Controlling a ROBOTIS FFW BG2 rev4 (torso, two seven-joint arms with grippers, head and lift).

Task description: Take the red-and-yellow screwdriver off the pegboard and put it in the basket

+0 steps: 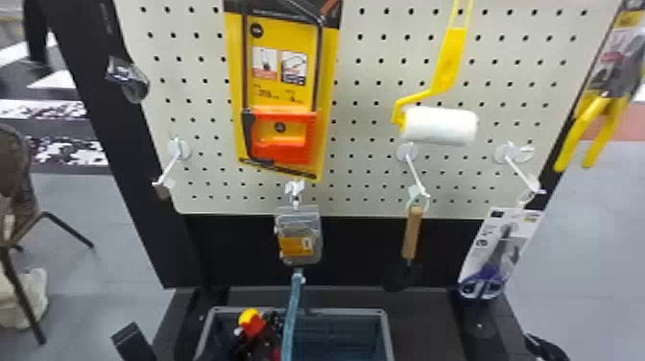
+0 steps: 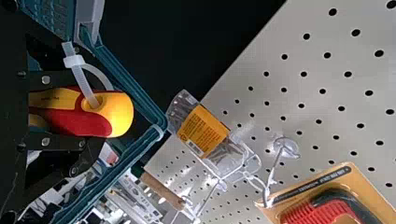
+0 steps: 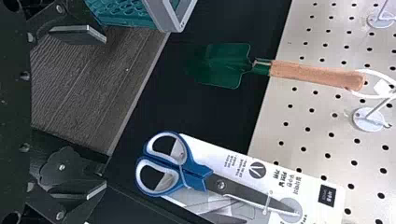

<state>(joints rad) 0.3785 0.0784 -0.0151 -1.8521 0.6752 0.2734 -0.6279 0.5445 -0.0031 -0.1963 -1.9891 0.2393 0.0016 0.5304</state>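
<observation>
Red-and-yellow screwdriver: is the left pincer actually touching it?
Touching. The left wrist view shows the left pincer closed around the handle of the red-and-yellow screwdriver, with a finger against each side of it.

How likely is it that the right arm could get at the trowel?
Probably yes: the right gripper is open and empty, and nothing seems to stand between it and the hanging trowel.

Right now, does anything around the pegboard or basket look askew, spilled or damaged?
Nothing looks spilled or damaged. The only slight oddity is the basket's blue handle, standing up across the opening beside the red-and-yellow screwdriver in the left gripper; it might get in the way.
</observation>
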